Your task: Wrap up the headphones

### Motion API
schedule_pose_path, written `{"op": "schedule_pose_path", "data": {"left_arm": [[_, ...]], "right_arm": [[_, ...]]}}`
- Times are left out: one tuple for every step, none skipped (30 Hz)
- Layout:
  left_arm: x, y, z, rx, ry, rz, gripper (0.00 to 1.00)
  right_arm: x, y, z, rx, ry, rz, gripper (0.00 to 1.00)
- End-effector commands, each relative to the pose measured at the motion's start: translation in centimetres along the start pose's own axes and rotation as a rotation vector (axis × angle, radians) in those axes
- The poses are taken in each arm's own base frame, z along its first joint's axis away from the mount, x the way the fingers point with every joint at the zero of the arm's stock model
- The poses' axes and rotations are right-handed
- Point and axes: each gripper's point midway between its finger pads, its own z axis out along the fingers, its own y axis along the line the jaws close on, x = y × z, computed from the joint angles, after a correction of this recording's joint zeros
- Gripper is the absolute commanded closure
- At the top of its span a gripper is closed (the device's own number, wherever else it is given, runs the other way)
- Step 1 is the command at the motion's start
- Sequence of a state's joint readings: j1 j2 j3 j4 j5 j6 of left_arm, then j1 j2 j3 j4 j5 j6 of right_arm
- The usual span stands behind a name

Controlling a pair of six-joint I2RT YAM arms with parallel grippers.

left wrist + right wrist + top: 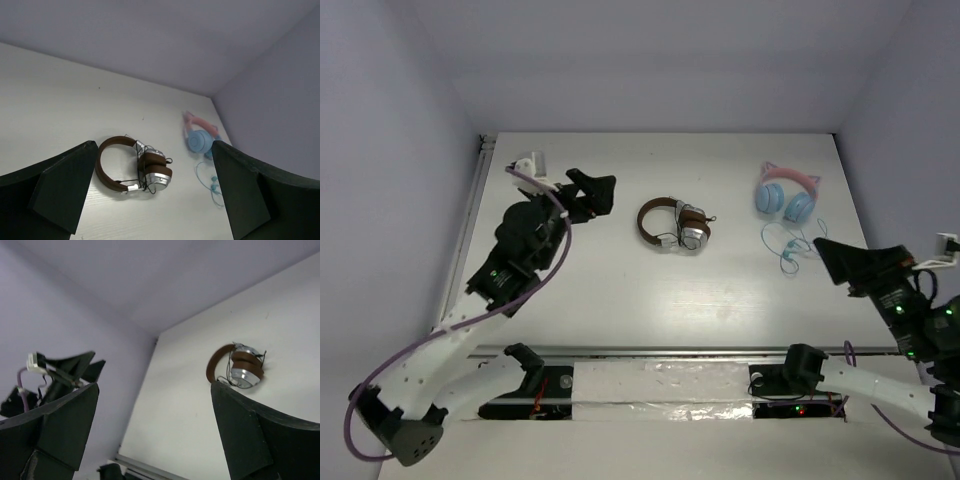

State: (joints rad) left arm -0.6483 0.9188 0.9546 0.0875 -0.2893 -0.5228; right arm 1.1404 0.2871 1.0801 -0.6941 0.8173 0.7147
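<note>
You have the over-ear headphones (673,226), brown leather on the band and pads and silver metal on the cups, lying flat near the middle of the white table (620,310). The headband arches to the left and the two ear cups sit together on the right. Their thin black cable (132,180) runs in loose loops over and around the cups.

Your black two-finger left gripper (598,190) hovers just left of the headband without touching it. Its wrist camera shows the jaws wide apart, gripping nothing, with the headphones framed between them farther off on the table.

Your black right gripper (828,262) is well apart from the headphones, near the table's right edge. Its jaws also stand wide apart, and its wrist view looks across at the cups.

Behind it, toward the back wall, lie pink-and-blue cat-ear headphones (787,192). Their light blue cable (788,247) is curled on the table just in front of them, close to the right fingertips.
</note>
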Motion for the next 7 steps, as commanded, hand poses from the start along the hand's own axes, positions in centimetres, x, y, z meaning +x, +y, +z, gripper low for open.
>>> {"op": "schedule_pose_path", "data": {"left_arm": [[-2.1,-0.6,-3.3,0.063,-0.037,0.027,0.01],[-2.3,-0.6,-3.8,0.071,-0.041,0.030,0.01],[-2.4,-0.4,-4.5,0.074,-0.044,0.030,0.01],[-2.3,-0.2,-4.8,0.071,-0.041,0.033,0.01],[-2.3,0.0,-4.9,0.064,-0.044,0.033,0.01],[-1.4,0.9,-5.0,0.035,-0.017,0.045,0.01],[-1.4,1.3,-4.9,0.015,-0.017,0.049,0.01]], "right_arm": [[-3.7,-1.4,-1.9,0.007,-0.095,0.047,0.00],[-4.3,-1.6,-2.1,0.009,-0.120,0.068,0.00],[-4.7,-2.0,-2.4,0.005,-0.143,0.092,0.00],[-4.7,-2.2,-2.4,0.006,-0.154,0.094,0.00],[-4.0,-2.4,-1.9,0.013,-0.161,0.089,0.00],[-3.5,-2.4,-1.6,0.015,-0.159,0.080,0.00],[-3.0,-2.4,-1.2,0.020,-0.153,0.067,0.00]]}}
